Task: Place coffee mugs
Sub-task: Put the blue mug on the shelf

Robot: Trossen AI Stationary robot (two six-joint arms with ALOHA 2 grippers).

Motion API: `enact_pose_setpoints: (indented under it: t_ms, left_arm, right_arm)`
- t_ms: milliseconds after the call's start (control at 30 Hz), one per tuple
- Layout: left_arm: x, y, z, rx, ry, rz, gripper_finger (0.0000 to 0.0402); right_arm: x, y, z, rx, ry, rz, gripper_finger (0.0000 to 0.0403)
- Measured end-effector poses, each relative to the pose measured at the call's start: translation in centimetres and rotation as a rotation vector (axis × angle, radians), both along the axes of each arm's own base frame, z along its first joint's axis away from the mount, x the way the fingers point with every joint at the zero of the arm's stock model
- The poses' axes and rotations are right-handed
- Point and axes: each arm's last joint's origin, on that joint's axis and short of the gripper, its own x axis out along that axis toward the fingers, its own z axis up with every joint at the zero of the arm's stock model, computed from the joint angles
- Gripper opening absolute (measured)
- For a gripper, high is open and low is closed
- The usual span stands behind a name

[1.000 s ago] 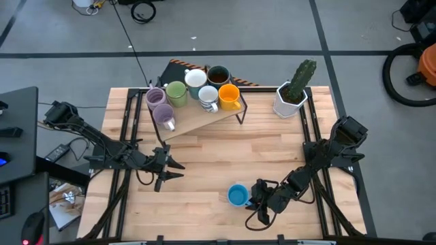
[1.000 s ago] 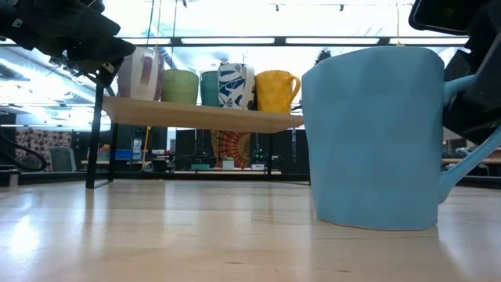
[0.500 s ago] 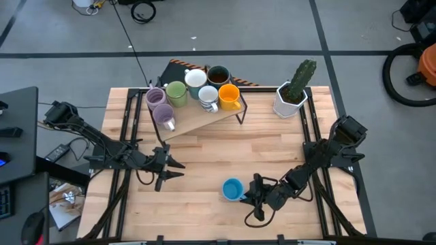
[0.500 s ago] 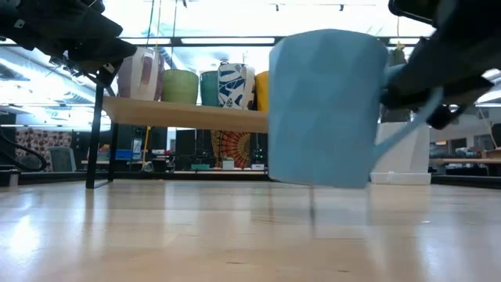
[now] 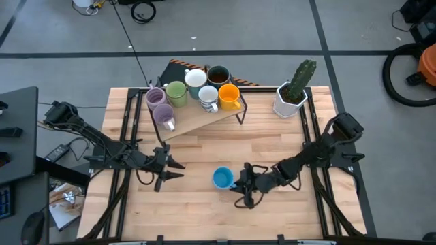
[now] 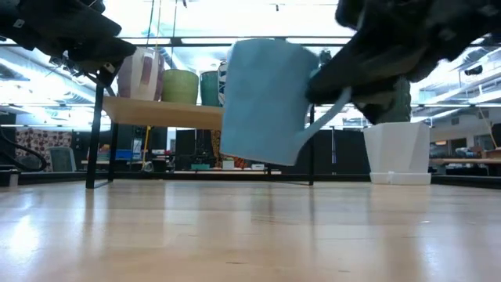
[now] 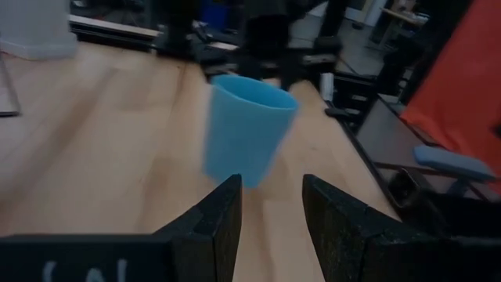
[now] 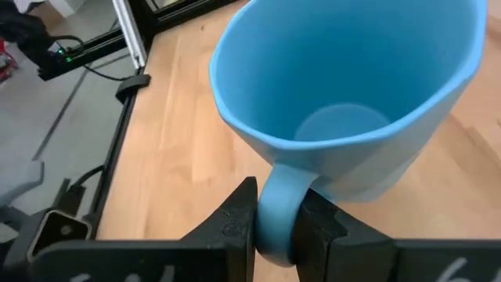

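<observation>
Blue mug lifted by its handle

The right gripper (image 8: 286, 227) pinches the blue mug (image 5: 222, 178) by its handle, tilted, clear of the table (image 5: 197, 211), in front of the shelf (image 5: 204, 119). The left gripper (image 5: 176, 170), spread, hovers beside it.

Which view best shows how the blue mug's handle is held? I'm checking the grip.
The right wrist view: the right claw pinches the blue mug by its handle. The low view shows it tilted off the table, the high view only its rim, the left wrist view its side.
</observation>
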Motion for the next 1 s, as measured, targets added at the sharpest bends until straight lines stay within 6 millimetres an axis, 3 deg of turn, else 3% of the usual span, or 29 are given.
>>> enact_pose_setpoints:
  t_ms: [233, 500, 867, 1000]
  left_arm:
    - [-0.2, -0.7, 0.0, -0.027, 0.015, -0.155, 0.0141]
    - [-1.4, -2.5, 0.2, 0.075, -0.033, -0.222, 0.0141]
    - [-1.8, -3.0, 0.4, 0.132, -0.07, -0.232, 0.0141]
    - [-1.8, -3.0, 0.4, 0.139, -0.071, -0.218, 0.0141]
  right_arm:
    - [2.4, -1.5, 1.8, -0.06, -0.018, 0.044, 0.0063]
    - [5.5, -4.0, 4.9, -0.188, 0.017, 0.009, 0.0063]
    - [9.2, -9.9, 11.1, -0.232, 0.025, -0.108, 0.0064]
    - [10.4, -11.0, 13.6, -0.23, -0.013, -0.123, 0.0064]
